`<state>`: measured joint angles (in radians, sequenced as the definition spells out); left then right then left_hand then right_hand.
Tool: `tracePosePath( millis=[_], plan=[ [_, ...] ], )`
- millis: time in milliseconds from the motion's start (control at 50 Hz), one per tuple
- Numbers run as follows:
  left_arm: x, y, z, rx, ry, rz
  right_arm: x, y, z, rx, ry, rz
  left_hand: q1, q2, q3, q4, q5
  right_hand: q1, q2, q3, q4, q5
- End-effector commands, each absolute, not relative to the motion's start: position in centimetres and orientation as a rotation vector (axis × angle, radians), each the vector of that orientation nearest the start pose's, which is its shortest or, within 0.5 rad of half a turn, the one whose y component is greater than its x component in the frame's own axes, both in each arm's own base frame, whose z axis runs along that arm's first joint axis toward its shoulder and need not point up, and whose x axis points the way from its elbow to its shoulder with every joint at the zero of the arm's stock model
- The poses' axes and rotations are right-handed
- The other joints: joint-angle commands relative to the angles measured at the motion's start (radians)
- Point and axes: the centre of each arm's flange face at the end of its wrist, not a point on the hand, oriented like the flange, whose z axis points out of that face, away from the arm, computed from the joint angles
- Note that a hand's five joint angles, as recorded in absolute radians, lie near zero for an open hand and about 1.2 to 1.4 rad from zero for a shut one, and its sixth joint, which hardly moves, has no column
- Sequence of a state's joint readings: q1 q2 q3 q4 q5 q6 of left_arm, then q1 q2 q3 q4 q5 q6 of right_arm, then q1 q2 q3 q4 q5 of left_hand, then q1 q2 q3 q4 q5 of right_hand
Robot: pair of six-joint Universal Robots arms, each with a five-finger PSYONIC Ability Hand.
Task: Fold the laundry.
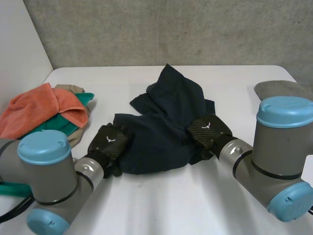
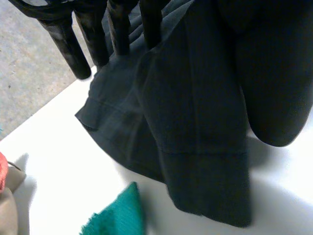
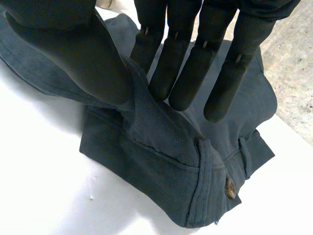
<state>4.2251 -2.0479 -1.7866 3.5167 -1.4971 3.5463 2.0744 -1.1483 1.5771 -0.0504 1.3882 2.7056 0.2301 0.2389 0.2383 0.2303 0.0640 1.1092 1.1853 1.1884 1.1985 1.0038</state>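
At the middle of the white table point(image 1: 244, 81) we find dark trousers point(image 1: 166, 122) crumpled, their length running roughly from left to right. The left hand point(image 1: 108, 139) pinches the near left hem between straight fingers and thumb, and the right hand point(image 1: 209, 129) pinches a fold by the waistband likewise. We judge both equally near. Heaped cloths point(image 1: 44, 112) at the left edge and a grey cloth point(image 1: 281, 89) at the right edge lie clear.
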Motion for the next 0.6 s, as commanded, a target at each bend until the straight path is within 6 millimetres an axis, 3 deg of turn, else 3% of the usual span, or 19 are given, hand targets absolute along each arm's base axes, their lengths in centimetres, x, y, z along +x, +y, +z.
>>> tracePosePath(
  millis=[20,100,180,200,260,280,360,440,480,540,560,580,600],
  plan=[
    [-28.5,-25.2,10.9,1.228,2.237,-1.908,29.3,-23.4,17.7,-1.219,2.125,-1.659,1.152,1.143,1.144,1.152,1.144,0.287,0.211,0.208,0.198,0.218],
    [-28.3,-25.1,12.3,1.204,2.17,-1.93,28.6,-24.0,18.9,-1.193,2.138,-1.706,1.166,1.157,1.158,1.166,1.158,0.287,0.211,0.208,0.198,0.218],
    [-29.0,-22.8,18.8,1.12,2.057,-2.177,27.5,-25.2,22.3,-1.179,2.115,-1.836,1.166,1.157,1.158,1.166,1.158,0.287,0.211,0.208,0.198,0.218],
    [-29.1,-21.8,21.9,1.061,2.011,-2.309,27.2,-25.5,24.0,-1.186,2.082,-1.904,1.166,1.157,1.158,1.166,1.158,0.287,0.211,0.208,0.198,0.218],
    [-29.2,-20.1,26.6,0.969,1.937,-2.513,26.9,-26.2,27.3,-1.186,2.013,-2.036,1.166,1.157,1.158,1.166,1.158,0.287,0.211,0.208,0.198,0.218],
    [-29.0,-19.2,29.6,0.908,1.88,-2.631,26.9,-26.2,29.4,-1.182,1.953,-2.114,1.166,1.157,1.158,1.166,1.158,0.287,0.211,0.208,0.198,0.218],
    [-28.6,-17.5,33.8,0.871,1.835,-2.743,27.2,-26.2,33.5,-1.156,1.824,-2.237,1.166,1.157,1.158,1.166,1.158,0.287,0.211,0.208,0.198,0.218],
    [-28.8,-17.2,34.3,0.907,1.927,-2.678,27.5,-26.7,34.9,-1.159,1.79,-2.247,1.166,1.157,1.158,1.166,1.158,0.287,0.211,0.208,0.198,0.218],
    [-29.2,-17.6,32.7,0.953,2.036,-2.576,27.7,-27.5,34.0,-1.173,1.829,-2.195,1.166,1.157,1.158,1.166,1.158,0.287,0.211,0.208,0.198,0.218],
    [-30.0,-18.9,28.3,1.028,2.208,-2.362,28.0,-28.3,30.3,-1.18,1.979,-2.013,1.166,1.157,1.158,1.166,1.158,0.287,0.211,0.208,0.198,0.218],
    [-30.1,-19.2,27.4,1.04,2.24,-2.316,27.9,-28.2,29.5,-1.178,2.018,-1.96,1.166,1.157,1.158,1.166,1.158,0.217,0.141,0.138,0.128,0.148],
    [-30.3,-19.5,25.8,1.065,2.286,-2.242,27.6,-27.7,27.3,-1.149,2.127,-1.811,1.166,1.157,1.158,1.166,1.158,-0.275,-0.351,-0.354,-0.364,-0.344],
    [-30.4,-19.6,25.0,1.076,2.307,-2.202,27.4,-27.4,26.5,-1.124,2.167,-1.753,1.166,1.157,1.158,1.166,1.158,-0.446,-0.522,-0.525,-0.535,-0.515]
  ],
)
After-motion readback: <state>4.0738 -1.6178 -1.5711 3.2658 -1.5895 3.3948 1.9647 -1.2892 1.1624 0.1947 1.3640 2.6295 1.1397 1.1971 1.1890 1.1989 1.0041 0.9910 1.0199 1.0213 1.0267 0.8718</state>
